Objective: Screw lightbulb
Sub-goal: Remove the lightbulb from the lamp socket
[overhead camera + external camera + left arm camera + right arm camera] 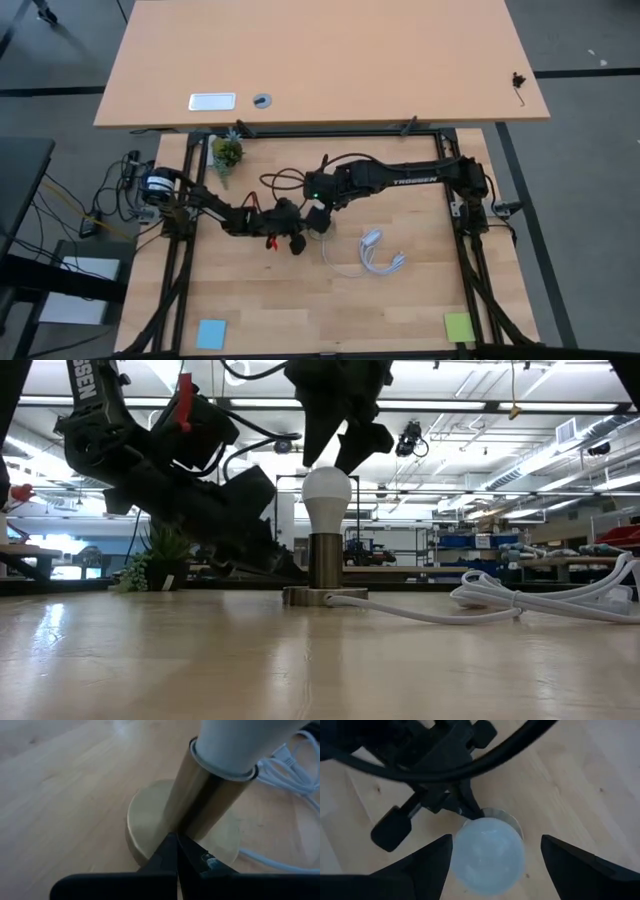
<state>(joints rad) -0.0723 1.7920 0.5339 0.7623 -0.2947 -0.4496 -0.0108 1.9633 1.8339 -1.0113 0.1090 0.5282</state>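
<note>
While the wooden surface (400, 320) carries everything, you can see the brass lamp base (150, 827) braced by the left gripper (176, 851), its fingers pressed shut against the stem. Your right gripper (338, 452) hangs just above, fingers spread wide and holding nothing. Between and just below them the lightbulb (327, 490) stands upright in the socket; I judge only tightening remains, if any.

Left hand (285, 570) against the lightbulb (327, 490) stand; cable (520, 603) beside.
</note>
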